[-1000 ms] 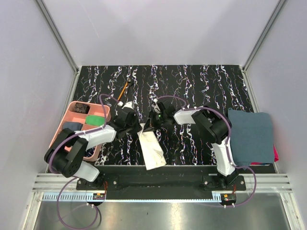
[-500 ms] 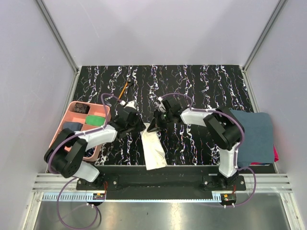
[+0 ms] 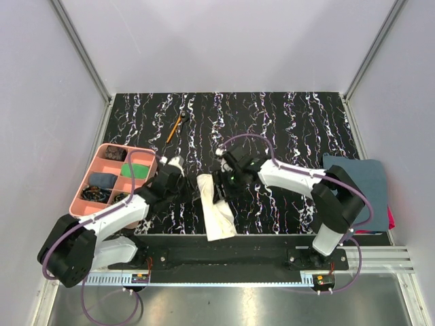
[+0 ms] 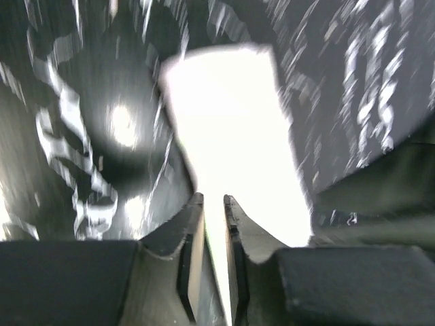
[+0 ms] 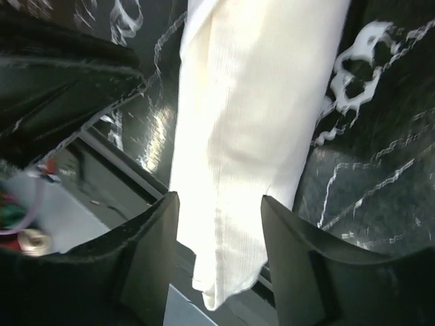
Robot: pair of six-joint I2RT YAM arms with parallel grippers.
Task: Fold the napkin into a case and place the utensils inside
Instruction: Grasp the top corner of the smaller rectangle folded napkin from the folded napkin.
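Napkin [image 3: 217,214]: narrow folded strip, near centre of worktop [image 3: 285,115], laid flat to serve as the case.
Right hand [image 5: 219,197]: spread astride the strip, gripping nothing, so the fold lies undisturbed.
Left hand [image 4: 212,200]: fingers close together over the cloth; blur hides any pinch.
Orange stick [image 3: 175,127]: far left, awaiting insertion.

Blurred cream napkin [image 4: 231,129] stretching ahead, fingertips of the left gripper [image 4: 212,201] slightly parted over its near end, black white-veined table [image 4: 81,102] around

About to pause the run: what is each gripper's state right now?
Left gripper: jaws nearly together at the cream folded cloth napkin; grip cannot be told.
Right gripper: open, over the napkin, holding nothing.
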